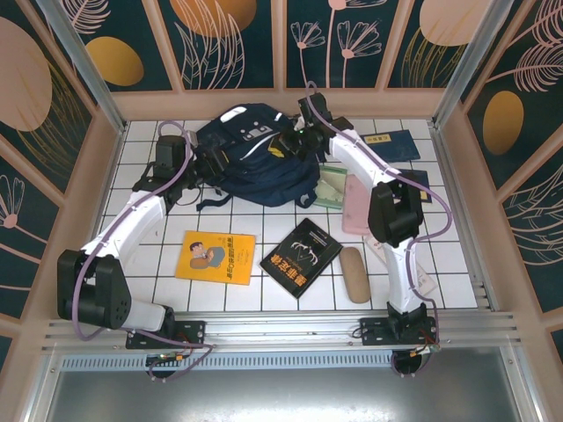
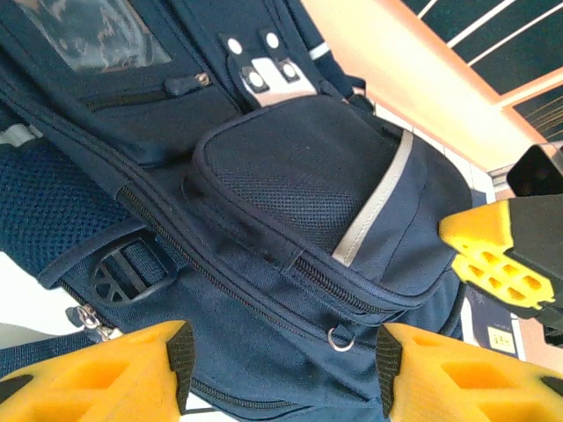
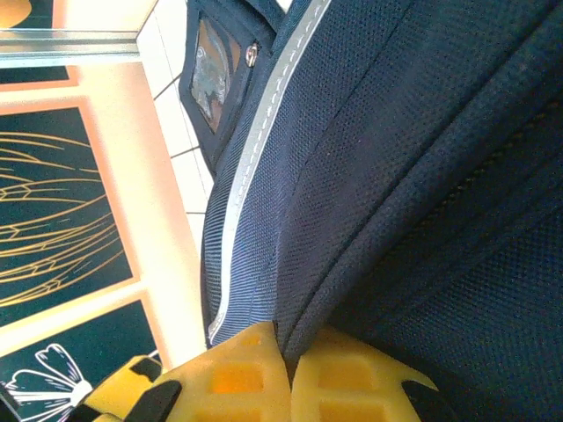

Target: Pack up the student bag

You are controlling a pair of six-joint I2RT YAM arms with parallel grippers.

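Right gripper [image 3: 286,369] pinches student bag [image 1: 255,163] (left gripper [image 2: 281,356] gaping).

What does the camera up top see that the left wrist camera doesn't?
Top camera's extras: a yellow book, a black book and a tan case, all lying on the white tiled table. Left wrist camera's extras: close-up details, like a little metal zipper ring and a round plastic buckle, with the yellow left fingers standing apart at the bottom. Both share the big navy student bag.
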